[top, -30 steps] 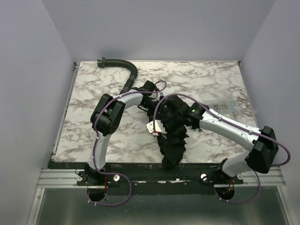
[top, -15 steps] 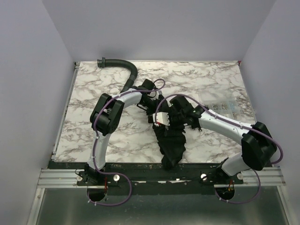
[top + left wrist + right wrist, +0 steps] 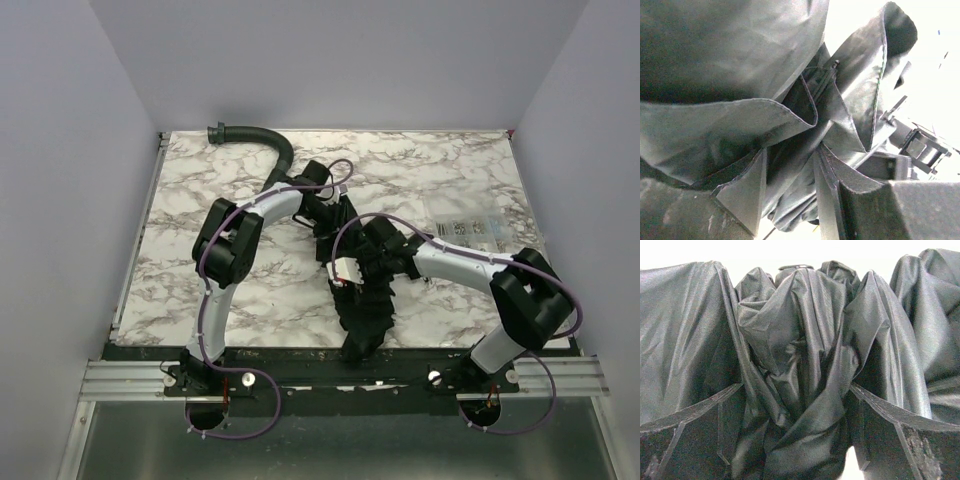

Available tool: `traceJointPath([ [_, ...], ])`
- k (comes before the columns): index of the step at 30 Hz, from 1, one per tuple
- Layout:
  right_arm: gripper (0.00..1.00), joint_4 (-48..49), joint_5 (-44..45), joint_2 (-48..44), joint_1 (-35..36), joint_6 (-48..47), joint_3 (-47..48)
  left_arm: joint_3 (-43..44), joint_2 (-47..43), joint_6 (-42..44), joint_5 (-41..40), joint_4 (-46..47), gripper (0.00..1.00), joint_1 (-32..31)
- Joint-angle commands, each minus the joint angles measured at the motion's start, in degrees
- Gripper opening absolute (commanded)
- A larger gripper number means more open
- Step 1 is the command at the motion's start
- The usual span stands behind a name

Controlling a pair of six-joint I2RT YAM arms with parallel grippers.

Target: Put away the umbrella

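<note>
Two arms meet one long bundle; the right gripper (image 3: 350, 268) is nearer its middle.
The umbrella (image 3: 365, 305) lies collapsed on the surface (image 3: 200, 200), its long axis running from far centre toward the near edge. The left gripper (image 3: 328, 212) is at the far end, buried in fabric; I cannot tell whether it pinches. The right gripper straddles mid-bundle from the right, released wide, with folds between.
</note>
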Motion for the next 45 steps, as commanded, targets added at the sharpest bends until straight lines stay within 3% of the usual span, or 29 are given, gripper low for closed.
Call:
traceJointPath([
  [1, 0.76, -1.17, -1.62, 7.41, 0.53, -1.09, -3.24, 3.95, -0.84, -0.33, 2.23, 0.75, 0.43, 0.43],
  [2, 0.65, -1.68, -1.66, 8.09, 0.54, -0.74, -2.84, 4.79, -1.22, -0.71, 2.35, 0.95, 0.45, 0.64],
  [6, 0.47, -2.99, -0.74, 8.84, 0.56, -0.71, -2.91, 8.53, -2.22, -1.34, 2.22, 0.83, 0.53, 1.84],
  [10, 0.4, -2.04, -0.52, 7.12, 0.04, 0.3, -3.87, 8.63, -6.36, -1.37, 0.06, 3.65, 0.57, 4.11],
  [13, 0.4, -1.4, -1.49, 6.04, -1.48, 1.07, -4.14, 3.43, -14.42, -0.43, -4.3, 10.76, 0.57, 6.98],
  [16, 0.39, -1.48, -3.4, 5.21, -3.45, 1.94, -3.61, -7.19, -26.49, 3.6, -11.07, 22.82, 0.62, 10.22],
  [18, 0.38, -2.33, -4.94, 5.01, -4.87, 2.01, -2.86, -18.45, -36.24, 6.91, -10.2, 36.83, 0.69, 12.51],
  [20, 0.38, -3.31, -5.99, 4.91, -5.81, 1.27, -2.08, -30.96, -45.19, 9.06, -7.16, 53.24, 0.98, 13.61],
  [21, 0.38, -4.01, -6.47, 5.04, -6.18, 0.66, -1.81, -37.21, -49.07, 10.05, -3.21, 63.79, 0.99, 13.7],
  [23, 0.38, -6.23, -8.01, 5.82, -7.23, -0.98, -0.22, -46.56, -54.12, 12.32, 3.61, 76.22, 0.99, 13.01],
  [26, 0.38, -9.7, -10.21, 7.55, -9.07, -3.16, 2.56, -54.37, -60.51, 21.85, 10.58, 75.61, 0.98, 9.41],
  [29, 0.38, -10.39, -10.45, 8.31, -10.0, -3.96, 4.04, -63.19, -68.62, 42.16, -0.14, 66.41, 0.96, -2.24],
  [30, 0.38, -10.88, -10.59, 8.53, -10.19, -4.13, 4.62, -64.84, -70.59, 45.29, -2.83, 64.22, 0.92, -6.09],
  [33, 0.38, -12.05, -10.77, 9.02, -10.23, -4.43, 5.69, -68.31, -73.31, 49.5, -9.54, 57.0, 0.8, -15.52],
  [35, 0.38, -12.03, -10.87, 9.22, -10.23, -4.67, 5.77, -68.75, -71.97, 49.33, -9.94, 53.01, 0.7, -19.29],
  [37, 0.38, -12.12, -10.91, 9.61, -10.23, -4.68, 6.2, -68.55, -68.28, 45.91, -7.8, 52.58, 0.52, -21.41],
  [39, 0.38, -11.83, -11.0, 9.95, -10.24, -4.22, 6.39, -67.54, -62.49, 40.85, -6.26, 54.59, 0.22, -23.65],
  [40, 0.38, -11.56, -11.09, 10.04, -10.23, -3.94, 6.47, -66.61, -59.51, 38.9, -6.61, 54.9, 0.13, -24.87],
  [45, 0.38, -11.19, -11.05, 10.05, -10.27, -2.67, 6.78, -62.39, -46.96, 36.48, -13.1, 55.58, 0.18, -31.0],
])
